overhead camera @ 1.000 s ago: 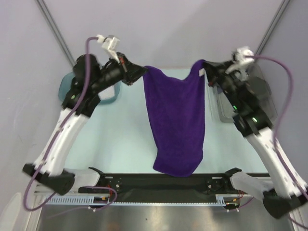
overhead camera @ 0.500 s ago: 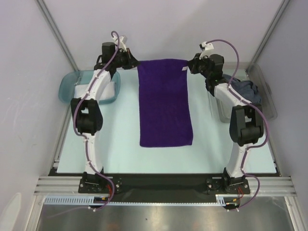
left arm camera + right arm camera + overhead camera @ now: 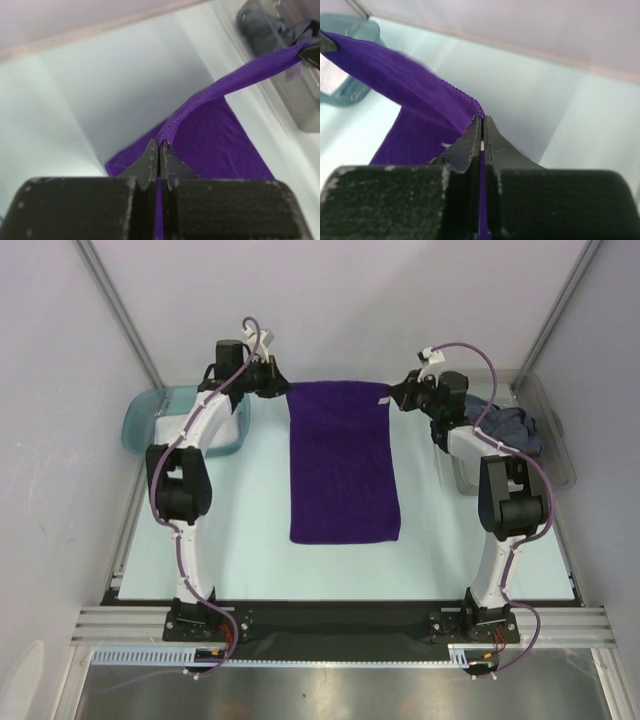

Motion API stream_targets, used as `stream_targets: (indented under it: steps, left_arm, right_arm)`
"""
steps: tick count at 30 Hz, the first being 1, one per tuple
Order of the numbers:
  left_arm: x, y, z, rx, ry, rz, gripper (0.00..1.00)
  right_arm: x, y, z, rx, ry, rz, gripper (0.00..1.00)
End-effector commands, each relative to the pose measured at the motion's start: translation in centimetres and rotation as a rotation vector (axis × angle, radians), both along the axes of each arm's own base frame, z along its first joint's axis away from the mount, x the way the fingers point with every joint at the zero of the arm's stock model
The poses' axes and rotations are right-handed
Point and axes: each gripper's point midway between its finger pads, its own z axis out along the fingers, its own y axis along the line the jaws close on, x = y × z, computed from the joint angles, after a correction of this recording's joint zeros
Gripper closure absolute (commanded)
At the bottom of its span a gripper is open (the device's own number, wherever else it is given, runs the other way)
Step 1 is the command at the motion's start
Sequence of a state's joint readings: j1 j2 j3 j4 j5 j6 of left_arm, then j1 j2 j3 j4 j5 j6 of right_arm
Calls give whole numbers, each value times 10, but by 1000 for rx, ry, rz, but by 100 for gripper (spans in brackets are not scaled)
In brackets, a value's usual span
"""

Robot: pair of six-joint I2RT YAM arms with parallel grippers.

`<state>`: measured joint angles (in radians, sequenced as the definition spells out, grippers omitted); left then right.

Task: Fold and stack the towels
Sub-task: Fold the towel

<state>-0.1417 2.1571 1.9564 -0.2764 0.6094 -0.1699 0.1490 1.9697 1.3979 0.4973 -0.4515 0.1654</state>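
1. I read this as the lay-out step of the first fold. The near part of the purple towel point(image 3: 343, 465) lies lengthwise down the middle of the bench point(image 3: 250, 530), flat and fairly square, with its near edge well short of the arm bases.
2. The left gripper point(image 3: 283, 390) is pinched tight on the far-left corner of that towel. In the left wrist view the two fingers meet with only the purple hem between them.
3. The right gripper point(image 3: 396, 397) is likewise clamped on the far-right corner, beside the small white label. Its wrist view shows the same closed pinch on the cloth.
4. Between the two grips the far hem runs taut. The wrist views suggest it is lifted well off the bench, but from overhead I cannot tell how much of that end has settled.
5. As I judge it, the next move is to carry both corners together toward me and lay the far edge on the near edge. The grippers should keep level and evenly spaced so the halves line up, and release only once the cloth is down.
6. The main risk I see is one corner slipping or the lower layer dragging along, which would skew the fold.
7. More work waits: a grey-blue towel point(image 3: 510, 425) sits bunched in the clear bin point(image 3: 555, 455) on the right. Something pale rests in the teal tray point(image 3: 140, 420) on the left, probably a towel.
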Motion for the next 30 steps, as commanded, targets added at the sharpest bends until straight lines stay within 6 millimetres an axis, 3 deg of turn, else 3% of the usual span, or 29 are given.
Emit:
stream_targets:
  steps: [1, 2, 3, 4, 5, 6, 8, 9, 10, 15, 16, 18, 19, 20, 27, 30]
  left_arm:
    - [-31, 1, 53, 43, -141, -42, 100]
    - [-35, 1, 53, 47, -144, -46, 100]
    - [-47, 2, 49, 57, -132, -42, 100]
    - [-53, 2, 46, 63, -129, -45, 100]
    - [-62, 2, 28, 69, -94, -49, 100]
    - [-71, 1, 36, 68, -111, -49, 100]
    - [-82, 0, 30, 75, -108, -48, 100]
    - [-94, -3, 12, 86, -74, -58, 100]
    - [-101, -4, 15, 89, -79, -58, 100]
    - [-136, -17, -22, 54, 42, -102, 100]
    - [-141, -18, -26, 58, 56, -102, 100]
    - [-154, -20, -40, 90, 91, -96, 100]
    - [-158, -20, -44, 102, 98, -93, 100]
    - [-165, -17, -49, 119, 102, -77, 100]
    - [-192, -15, -58, 162, 96, -51, 100]
    - [-201, -13, -52, 175, 67, -36, 100]
  right_arm:
    - [-23, -9, 37, 15, -67, 2, 100]
    - [-32, -11, 46, 9, -77, -5, 100]
    - [-40, -14, 27, -8, -29, -12, 100]
    - [-46, -15, 24, -14, -19, -15, 100]
    - [-54, -19, 32, -16, -29, -28, 100]
    - [-63, -21, 13, -29, 18, -34, 100]
    - [-77, -26, 16, -36, 19, -51, 100]
    - [-84, -28, 12, -38, 36, -57, 100]
    - [-92, -30, -2, -42, 69, -62, 100]
    - [-125, -31, -15, -43, 145, -53, 100]
    - [-132, -33, -8, -40, 130, -58, 100]
    - [-146, -36, -25, -41, 177, -73, 100]
    - [-153, -36, -19, -35, 168, -72, 100]
    - [-162, -35, -33, -38, 206, -71, 100]
    - [-199, -25, -62, -51, 274, -55, 100]
    - [-206, -25, -60, -41, 273, -61, 100]
